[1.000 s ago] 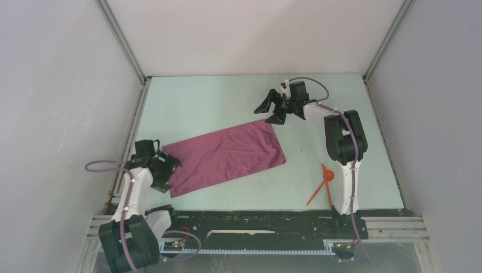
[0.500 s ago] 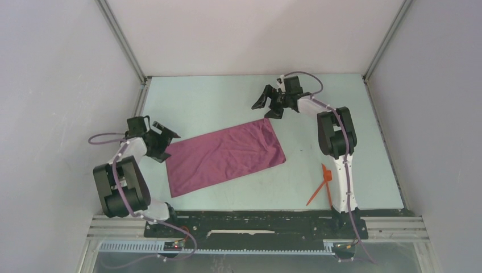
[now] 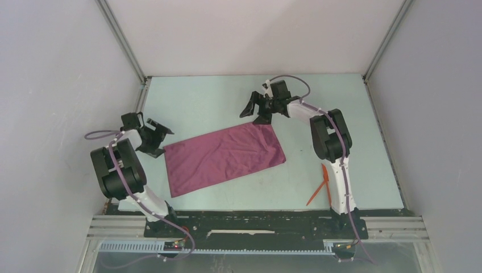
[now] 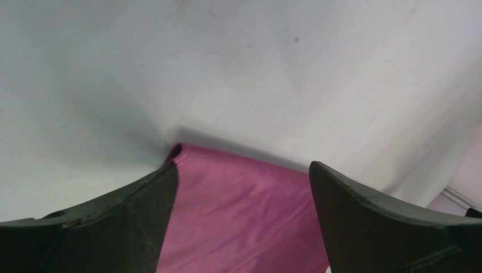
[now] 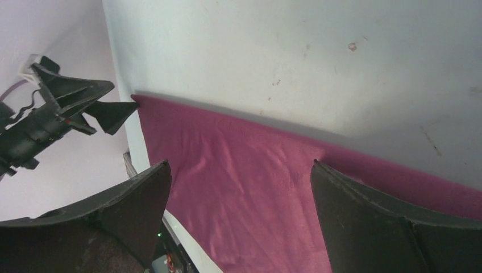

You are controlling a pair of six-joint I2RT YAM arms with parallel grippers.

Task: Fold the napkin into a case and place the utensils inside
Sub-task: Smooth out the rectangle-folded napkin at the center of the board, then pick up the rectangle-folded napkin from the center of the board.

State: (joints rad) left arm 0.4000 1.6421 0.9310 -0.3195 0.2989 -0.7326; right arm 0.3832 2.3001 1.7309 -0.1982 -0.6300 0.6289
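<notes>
The plum-purple napkin (image 3: 224, 156) lies flat on the table, folded to a long rectangle slanting from near left to far right. My left gripper (image 3: 160, 136) is open at its far-left corner, the cloth (image 4: 244, 222) showing between the jaws. My right gripper (image 3: 254, 112) is open at its far-right corner, above the cloth (image 5: 250, 187). The two orange-red utensils (image 3: 323, 185) lie crossed on the table at the near right, beside the right arm's base; the spoon and the stick cannot be told apart here.
The pale green table (image 3: 216, 96) is walled by white panels at the back and both sides. A black rail (image 3: 256, 224) runs along the near edge. The left gripper (image 5: 68, 108) shows in the right wrist view, at the cloth's far corner.
The left arm has swung from the napkin's near-left corner to its far-left corner. The right gripper has moved slightly left along the far edge from the far-right corner. The napkin has not moved.
</notes>
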